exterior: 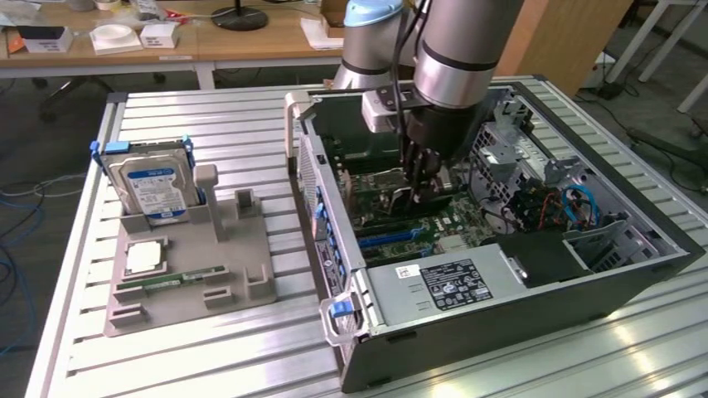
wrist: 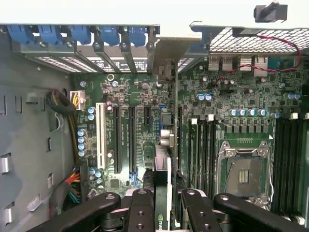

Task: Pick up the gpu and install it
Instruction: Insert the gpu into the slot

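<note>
I see gripper point(wrist: 166, 215) clamped on gpu point(wrist: 163, 186), card edge-on between fingers point(wrist: 141, 212). Card hangs just above motherboard point(wrist: 241, 111), by long black slots point(wrist: 131, 140). Can't tell whether edge connector touches slot. Risks, my judgement: card off line with slot, so push-down flexes motherboard; bracket end snagging on frame beside motherboard; card slipping in grip and tilting.

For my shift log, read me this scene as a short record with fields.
tool: inside open computer case, closed on gpu
gpu: held edge-on above motherboard slots; seating cannot be told
fixture: holds hard drive, memory stick, square chip
</note>
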You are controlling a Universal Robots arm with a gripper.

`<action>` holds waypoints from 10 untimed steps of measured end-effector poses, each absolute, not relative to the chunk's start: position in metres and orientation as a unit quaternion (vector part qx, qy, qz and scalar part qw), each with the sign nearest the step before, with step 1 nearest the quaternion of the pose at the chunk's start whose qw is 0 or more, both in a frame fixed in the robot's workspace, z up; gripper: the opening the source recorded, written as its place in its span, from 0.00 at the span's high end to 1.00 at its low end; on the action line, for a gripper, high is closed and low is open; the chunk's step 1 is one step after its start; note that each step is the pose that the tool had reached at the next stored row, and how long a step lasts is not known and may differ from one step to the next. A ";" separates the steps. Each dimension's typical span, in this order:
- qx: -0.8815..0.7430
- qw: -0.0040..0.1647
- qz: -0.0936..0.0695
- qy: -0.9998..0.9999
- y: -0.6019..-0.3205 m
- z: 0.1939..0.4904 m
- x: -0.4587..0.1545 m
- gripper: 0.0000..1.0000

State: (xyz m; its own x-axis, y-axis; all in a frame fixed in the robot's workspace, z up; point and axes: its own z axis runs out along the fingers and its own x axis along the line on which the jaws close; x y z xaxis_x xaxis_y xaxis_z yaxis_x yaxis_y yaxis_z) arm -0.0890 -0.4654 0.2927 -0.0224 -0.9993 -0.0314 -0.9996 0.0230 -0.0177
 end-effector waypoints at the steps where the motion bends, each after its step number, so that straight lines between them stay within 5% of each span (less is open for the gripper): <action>1: -0.699 0.017 0.005 0.715 -0.465 0.292 -0.090 0.73; 10: -0.699 0.018 0.005 0.715 -0.465 0.282 -0.092 0.73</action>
State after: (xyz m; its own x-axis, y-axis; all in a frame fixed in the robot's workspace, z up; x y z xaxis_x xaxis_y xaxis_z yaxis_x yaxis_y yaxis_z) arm -0.0921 -0.4653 0.2819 -0.0225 -0.9992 -0.0318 -0.9996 0.0231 -0.0177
